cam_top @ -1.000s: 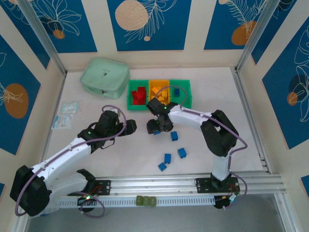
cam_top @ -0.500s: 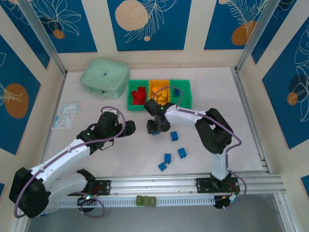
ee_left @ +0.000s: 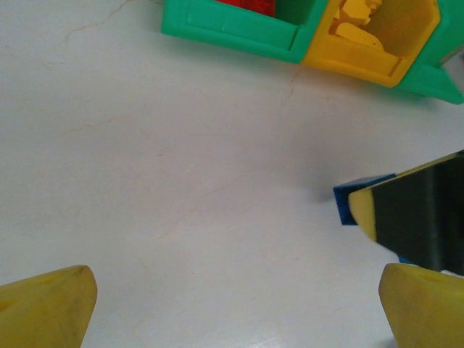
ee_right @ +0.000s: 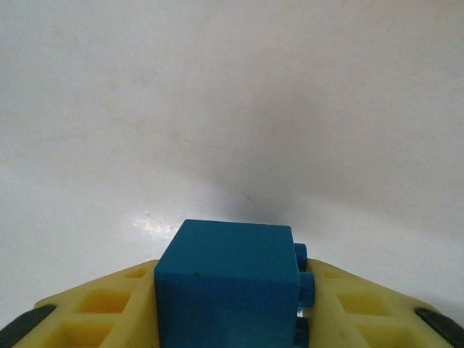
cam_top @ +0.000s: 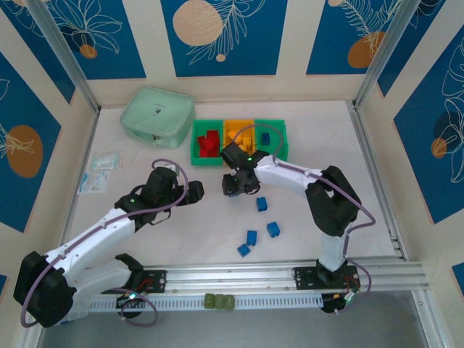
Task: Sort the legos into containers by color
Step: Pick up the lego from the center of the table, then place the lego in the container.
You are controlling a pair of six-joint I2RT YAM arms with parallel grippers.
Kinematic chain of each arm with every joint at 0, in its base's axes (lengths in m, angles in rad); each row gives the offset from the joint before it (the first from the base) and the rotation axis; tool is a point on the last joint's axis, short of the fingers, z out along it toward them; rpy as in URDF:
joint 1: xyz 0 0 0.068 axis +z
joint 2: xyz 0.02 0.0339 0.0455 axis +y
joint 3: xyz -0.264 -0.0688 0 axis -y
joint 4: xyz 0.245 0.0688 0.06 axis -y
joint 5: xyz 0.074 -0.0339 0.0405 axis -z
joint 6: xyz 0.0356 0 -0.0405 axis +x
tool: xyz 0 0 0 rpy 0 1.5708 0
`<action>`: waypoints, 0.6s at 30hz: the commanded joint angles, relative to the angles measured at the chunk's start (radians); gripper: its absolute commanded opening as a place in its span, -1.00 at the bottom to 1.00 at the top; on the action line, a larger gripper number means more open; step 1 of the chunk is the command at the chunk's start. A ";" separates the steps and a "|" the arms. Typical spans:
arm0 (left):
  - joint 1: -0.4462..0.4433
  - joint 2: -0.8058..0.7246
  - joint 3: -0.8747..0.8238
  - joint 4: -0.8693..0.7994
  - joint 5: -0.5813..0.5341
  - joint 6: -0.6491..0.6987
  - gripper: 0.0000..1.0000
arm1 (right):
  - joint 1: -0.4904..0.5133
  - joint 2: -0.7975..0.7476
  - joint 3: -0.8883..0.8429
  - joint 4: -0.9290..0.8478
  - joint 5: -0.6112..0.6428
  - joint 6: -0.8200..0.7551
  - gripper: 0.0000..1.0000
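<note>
Right tool [ee_right: 232, 319] grips 1 blue brick [ee_right: 226, 275]; left tool [ee_left: 232, 308] wide; 4 loose bricks [cam_top: 262, 204] [cam_top: 273, 229] [cam_top: 251, 236] [cam_top: 243, 250] near 3 bins [cam_top: 205, 160].

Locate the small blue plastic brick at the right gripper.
Right wrist view: the blue brick is gripped between the right gripper's yellow fingers; from above, that gripper hangs just in front of the orange middle bin.

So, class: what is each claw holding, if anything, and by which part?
The right claw grips a blue lego by two opposite sides, near the table surface. The left claw is open and holds nothing.
</note>
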 commanded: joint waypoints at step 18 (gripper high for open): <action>0.002 0.294 0.326 0.023 0.191 0.152 0.99 | -0.365 -0.006 0.198 -0.030 0.073 -0.104 -0.10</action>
